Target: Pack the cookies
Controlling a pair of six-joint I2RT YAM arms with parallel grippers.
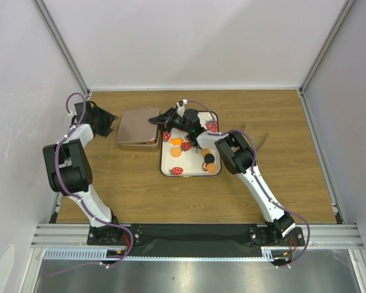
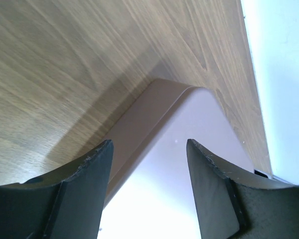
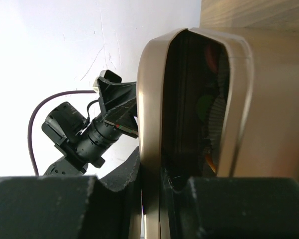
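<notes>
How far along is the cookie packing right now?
Partly done. Some cookies already sit inside the tin. The right gripper pinches the tin's lid, propped ajar; the left gripper stands open beside the tin. Several cookies remain on the strawberry tray.

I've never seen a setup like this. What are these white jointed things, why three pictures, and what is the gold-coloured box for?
The white jointed things are two robot arms bolted to the table edge. The overhead picture shows both; the other two come from cameras on each wrist.

On the table lies a white tray printed with strawberries, holding small round cookies in orange and black. Beside it sits a gold tin.

The right gripper pinches the tin's lid at its edge, lifting it ajar; its camera looks into the dark gap, where coloured shapes show faintly. The left gripper is open, holding nothing, hovering by the tin's other side.
</notes>
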